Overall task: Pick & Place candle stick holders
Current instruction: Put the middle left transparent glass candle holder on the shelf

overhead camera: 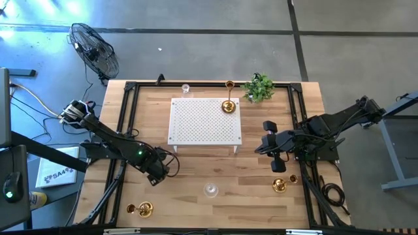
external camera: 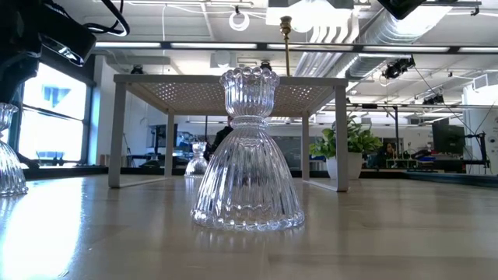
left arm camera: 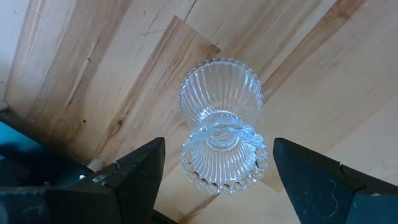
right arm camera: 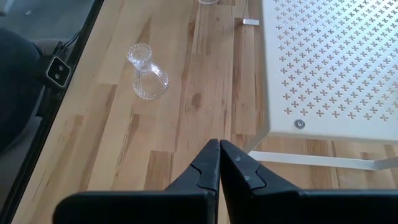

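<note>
A clear ribbed glass candle stick holder (left arm camera: pixel 221 124) stands upright on its round base on the wooden table. My left gripper (overhead camera: pixel 157 172) hangs open above it, pointing down, one finger on each side and clear of the glass. Only this holder's edge shows in the low view (external camera: pixel 8 159). A second glass holder (overhead camera: pixel 210 190) stands near the table's front edge (external camera: pixel 247 152) (right arm camera: pixel 147 73). My right gripper (right arm camera: pixel 219 163) is shut and bare, held above the table at the platform's right (overhead camera: pixel 264 147). A tall gold holder (overhead camera: pixel 228 104) stands on the white perforated platform (overhead camera: pixel 202 124).
Gold holders stand at the front right (overhead camera: pixel 279 185) and front left (overhead camera: pixel 145 209). Another clear holder (overhead camera: pixel 185 88) and a green plant (overhead camera: pixel 259 87) sit at the far edge. Black frame rails (overhead camera: pixel 124 124) run along the table's sides.
</note>
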You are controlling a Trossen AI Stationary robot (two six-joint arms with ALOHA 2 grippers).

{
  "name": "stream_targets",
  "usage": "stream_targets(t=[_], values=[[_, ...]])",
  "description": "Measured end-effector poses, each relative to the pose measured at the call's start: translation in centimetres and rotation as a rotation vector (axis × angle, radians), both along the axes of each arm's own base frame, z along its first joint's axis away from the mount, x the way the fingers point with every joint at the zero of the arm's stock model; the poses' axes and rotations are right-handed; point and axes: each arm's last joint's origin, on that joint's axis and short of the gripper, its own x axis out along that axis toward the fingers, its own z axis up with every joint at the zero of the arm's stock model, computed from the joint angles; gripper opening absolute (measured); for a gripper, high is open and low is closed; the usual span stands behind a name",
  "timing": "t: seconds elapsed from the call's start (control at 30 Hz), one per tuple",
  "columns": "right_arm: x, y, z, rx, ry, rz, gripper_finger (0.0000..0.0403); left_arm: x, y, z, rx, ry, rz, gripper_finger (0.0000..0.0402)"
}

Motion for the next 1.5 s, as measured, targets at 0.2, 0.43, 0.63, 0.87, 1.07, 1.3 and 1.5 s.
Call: stream_targets(t=[0.2,0.43,0.63,0.87,1.07,1.3,1.5], values=[[0.02,0.0,0.02,0.003,-0.003,-0.003,0.0003,0.0,0.0,0.0,0.0,0.0,0.0,0.0294],[0.06,0.0,0.07,0.001,-0.01,-0.008,0.0011,0.0,0.0,0.0,0.0,0.0,0.0,0.0294],[0.06,-0.01,0.06,0.001,-0.009,-0.008,0.0012,0.0,0.0,0.0,0.0,0.0,0.001,0.0294],[0.05,0.01,0.05,0.004,-0.008,-0.005,0.0012,0.0,0.0,0.0,0.0,0.0,0.001,0.0294],[0.05,0.02,0.05,0.005,-0.007,-0.002,0.0012,0.0,0.0,0.0,0.0,0.0,0.001,0.0294],[0.05,0.01,0.05,0.005,-0.007,-0.002,0.0012,0.0,0.0,0.0,0.0,0.0,0.0,0.0294],[0.05,0.01,0.05,0.005,-0.007,-0.002,0.0012,0.0,0.0,0.0,0.0,0.0,0.001,0.0294]])
